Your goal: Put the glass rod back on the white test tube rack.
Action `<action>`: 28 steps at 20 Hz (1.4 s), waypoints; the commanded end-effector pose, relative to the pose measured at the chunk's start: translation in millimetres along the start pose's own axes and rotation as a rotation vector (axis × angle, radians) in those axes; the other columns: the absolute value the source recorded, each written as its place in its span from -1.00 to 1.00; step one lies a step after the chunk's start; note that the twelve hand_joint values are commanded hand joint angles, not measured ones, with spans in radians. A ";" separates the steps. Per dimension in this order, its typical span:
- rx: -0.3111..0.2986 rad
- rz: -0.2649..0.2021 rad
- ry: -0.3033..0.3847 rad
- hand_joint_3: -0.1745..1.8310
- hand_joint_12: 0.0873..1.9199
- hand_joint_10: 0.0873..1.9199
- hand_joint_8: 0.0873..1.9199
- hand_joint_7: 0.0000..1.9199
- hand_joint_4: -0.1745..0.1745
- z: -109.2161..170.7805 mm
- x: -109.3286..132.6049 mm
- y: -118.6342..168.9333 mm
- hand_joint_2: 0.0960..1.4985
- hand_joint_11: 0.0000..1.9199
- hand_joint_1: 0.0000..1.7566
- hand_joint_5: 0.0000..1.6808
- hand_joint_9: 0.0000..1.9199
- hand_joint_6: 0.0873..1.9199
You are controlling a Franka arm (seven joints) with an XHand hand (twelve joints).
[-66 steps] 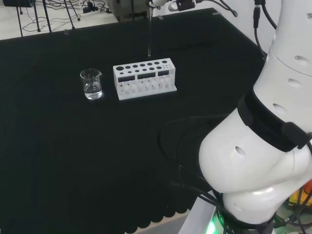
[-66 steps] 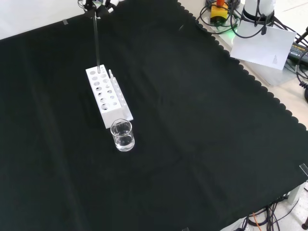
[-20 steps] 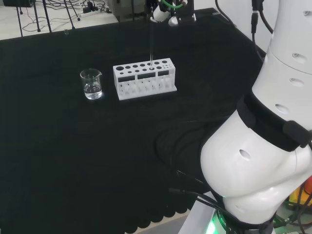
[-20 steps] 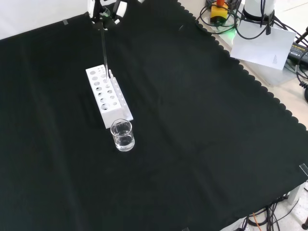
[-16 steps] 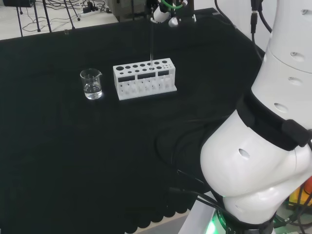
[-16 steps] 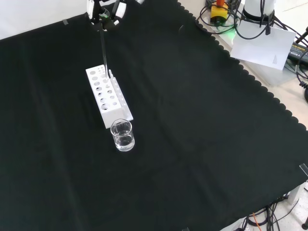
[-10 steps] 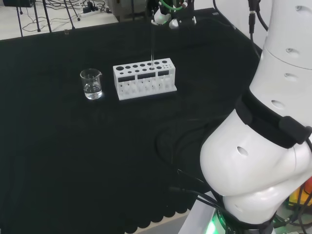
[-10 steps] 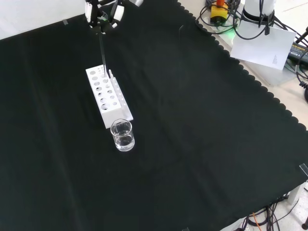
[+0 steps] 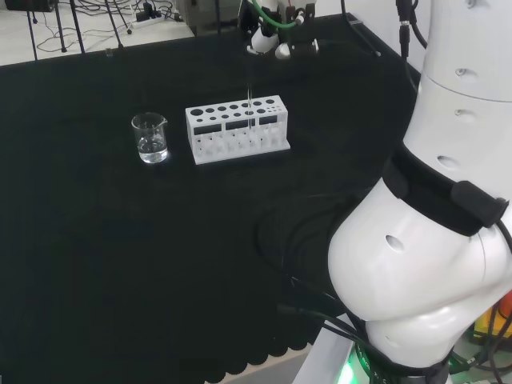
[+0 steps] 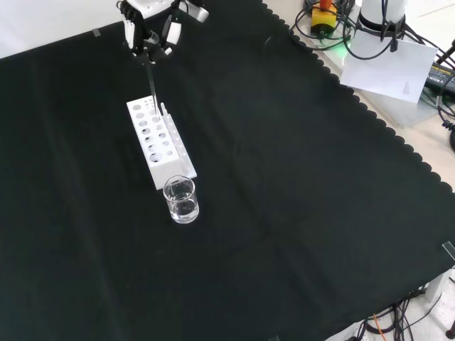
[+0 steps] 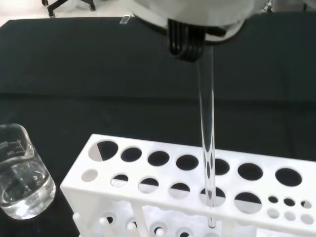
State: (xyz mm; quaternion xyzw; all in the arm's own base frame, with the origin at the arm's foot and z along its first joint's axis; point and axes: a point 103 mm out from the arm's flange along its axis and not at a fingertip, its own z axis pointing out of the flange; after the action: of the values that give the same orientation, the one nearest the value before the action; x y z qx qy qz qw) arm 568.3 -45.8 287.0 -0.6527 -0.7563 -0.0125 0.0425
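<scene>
Fingers of the black and white hand (image 10: 151,32) clamp the clear glass rod (image 11: 207,148), upright, its lower end outside the holes of the white test tube rack (image 10: 158,142); clear glass beaker (image 10: 180,199) stands at the rack's six o'clock in the front view, open black cloth (image 10: 298,199) all around.

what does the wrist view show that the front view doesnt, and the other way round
Wrist view alone: the glass rod passing down in front of a hole in the white test tube rack, and markings on the beaker. Front view alone: the hand above the rack, the whole black cloth and cables past its edge. Both: rod, rack, and the beaker holding clear liquid.
</scene>
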 end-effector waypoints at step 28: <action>0.080 0.035 0.001 -0.18 -0.45 -0.55 -0.22 0.40 -1.00 33.8 -24.8 18.5 -0.17 0.78 0.50 0.40 0.90 -0.48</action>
State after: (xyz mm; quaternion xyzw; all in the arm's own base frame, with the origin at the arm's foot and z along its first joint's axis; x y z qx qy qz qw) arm 587.7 -67.7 252.8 -0.6696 -0.7397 0.0075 0.0660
